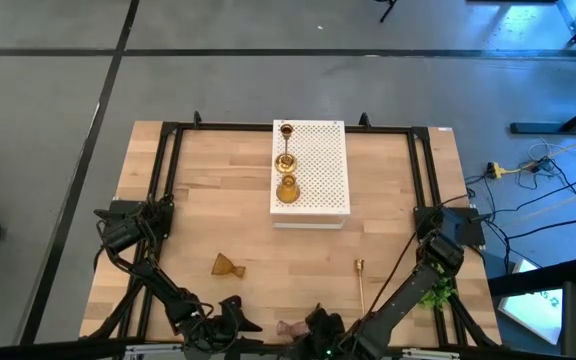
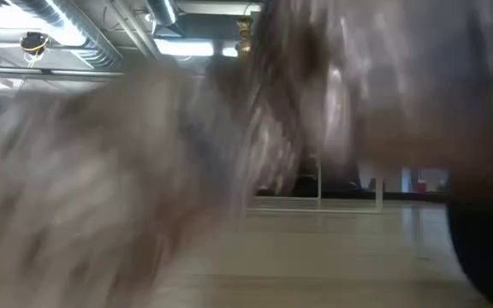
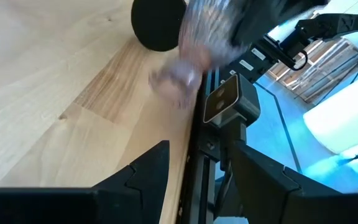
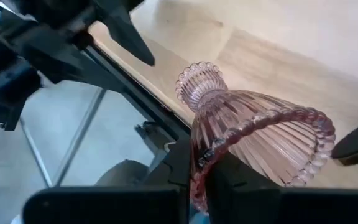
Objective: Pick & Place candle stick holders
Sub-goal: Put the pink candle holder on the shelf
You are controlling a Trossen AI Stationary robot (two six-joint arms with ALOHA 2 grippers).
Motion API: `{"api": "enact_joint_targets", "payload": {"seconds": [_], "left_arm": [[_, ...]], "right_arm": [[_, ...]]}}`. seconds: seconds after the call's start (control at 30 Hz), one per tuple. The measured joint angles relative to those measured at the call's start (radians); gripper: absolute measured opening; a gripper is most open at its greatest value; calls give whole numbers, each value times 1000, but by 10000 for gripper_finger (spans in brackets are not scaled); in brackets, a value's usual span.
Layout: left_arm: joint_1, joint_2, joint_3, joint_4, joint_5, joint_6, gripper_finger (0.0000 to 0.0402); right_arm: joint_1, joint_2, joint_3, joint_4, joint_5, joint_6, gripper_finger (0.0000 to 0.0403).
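Pink glass holder [image 4: 253, 140] over wooden table [image 4: 303, 37]

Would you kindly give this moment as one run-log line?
right tool: shut on pink glass holder at table's near edge | left tool: open, empty, beside | white box: two holders on it

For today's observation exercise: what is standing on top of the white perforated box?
On the white perforated box, along its left side, stand two candle stick holders in a row: a slim brass one and an amber goblet. The holes beneath their bases are covered.
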Motion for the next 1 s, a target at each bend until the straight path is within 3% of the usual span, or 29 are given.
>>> {"api": "enact_joint_targets", "payload": {"seconds": [0.23, 0.7, 0.87, 1.0], "left_arm": [[0, 0, 0, -35, 0, -18, 166], [-2, 0, 0, -55, 10, -35, 166], [-9, 0, 0, -54, 11, -38, 166], [-13, 0, 0, -56, 8, -46, 166]], "right_arm": [[-16, -2, 160, -266, 23, -42, 20], [-107, -5, 477, -827, -153, -134, 20], [-155, -67, 470, -955, -228, -135, 20], [-207, -102, 481, -950, -291, -213, 20]]}}
